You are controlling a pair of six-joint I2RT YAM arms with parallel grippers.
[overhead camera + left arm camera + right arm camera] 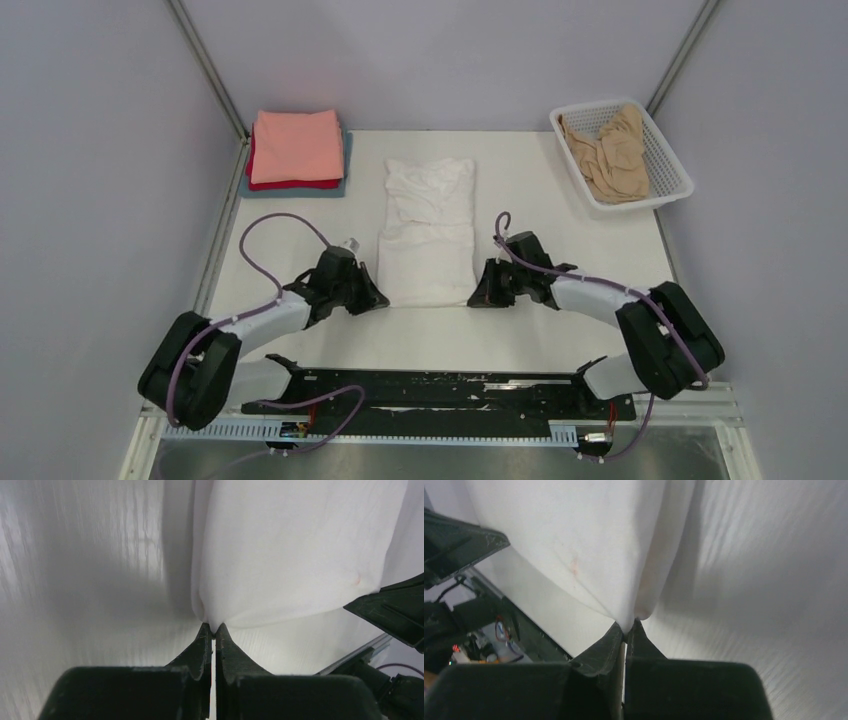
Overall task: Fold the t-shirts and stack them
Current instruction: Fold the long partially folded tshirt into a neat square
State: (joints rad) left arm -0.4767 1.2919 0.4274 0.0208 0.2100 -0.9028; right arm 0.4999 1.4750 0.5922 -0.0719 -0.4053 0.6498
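A white t-shirt (428, 230) lies lengthwise in the middle of the table, folded into a long strip. My left gripper (381, 297) is shut on its near left corner (212, 622). My right gripper (475, 298) is shut on its near right corner (629, 620). A folded stack stands at the back left: the salmon-pink shirt (296, 145) on top, the red one (290, 184) under it, the grey-blue one (300, 190) at the bottom. The tan shirt (610, 150) lies crumpled in the basket.
A white mesh basket (665, 150) stands at the back right. Grey walls close in the table on the left, back and right. A black rail (440, 385) runs along the near edge between the arm bases.
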